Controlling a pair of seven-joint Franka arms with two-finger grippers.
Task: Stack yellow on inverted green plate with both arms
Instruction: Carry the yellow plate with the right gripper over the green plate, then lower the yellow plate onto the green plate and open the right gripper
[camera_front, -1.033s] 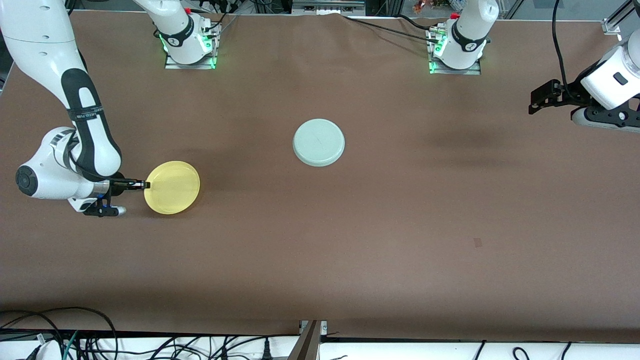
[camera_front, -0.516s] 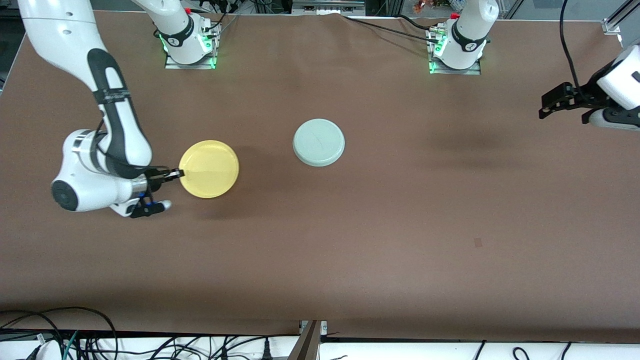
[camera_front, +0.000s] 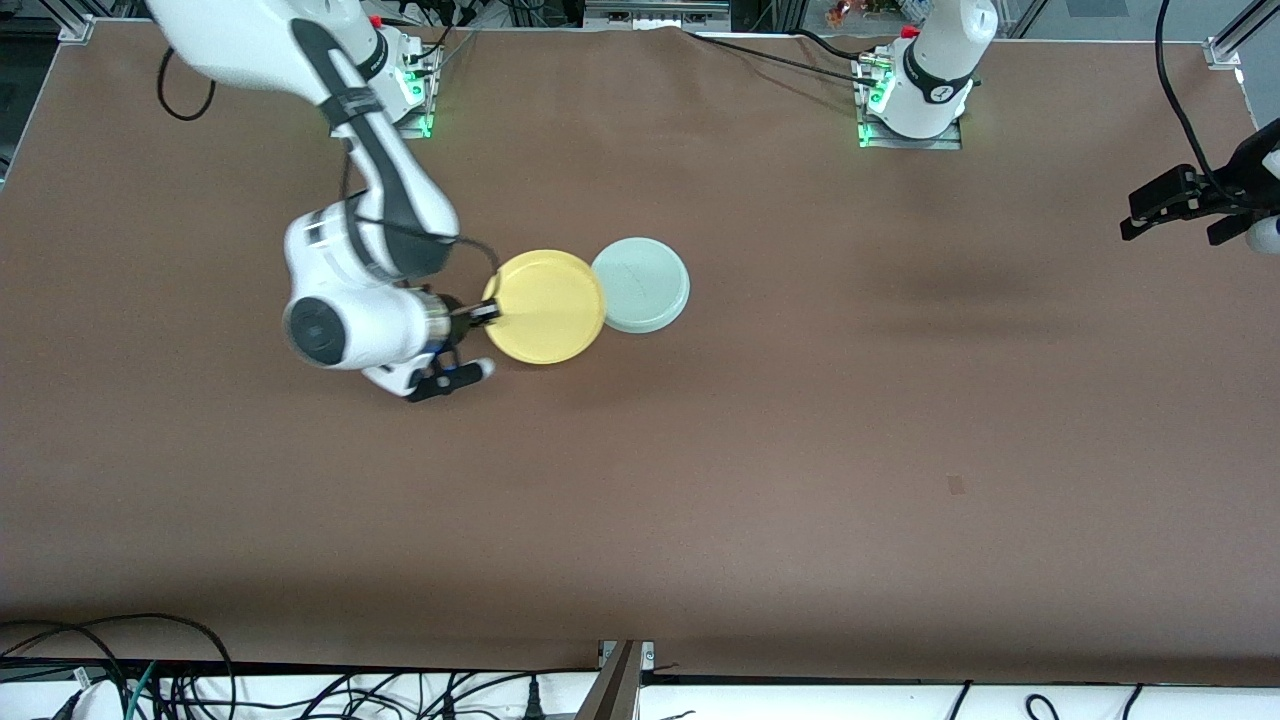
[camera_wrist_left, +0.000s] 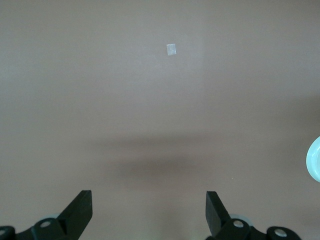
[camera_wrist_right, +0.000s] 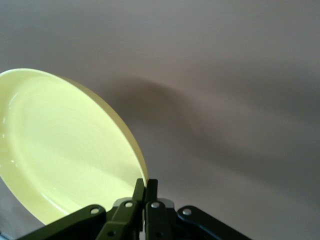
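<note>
The right gripper (camera_front: 487, 312) is clamped tight on the rim of the yellow plate (camera_front: 545, 306), held in the air, its edge overlapping the inverted green plate (camera_front: 645, 284) at mid-table. The yellow plate should be centred and level before release. The left gripper (camera_front: 1165, 205) waits, jaws wide and empty, over the left arm's end of the table (camera_front: 800, 450).

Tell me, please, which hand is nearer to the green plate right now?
The right hand: it grips the yellow plate by the rim, and that plate already overlaps the green plate. The left hand waits open, high over the left arm's end of the table.
</note>
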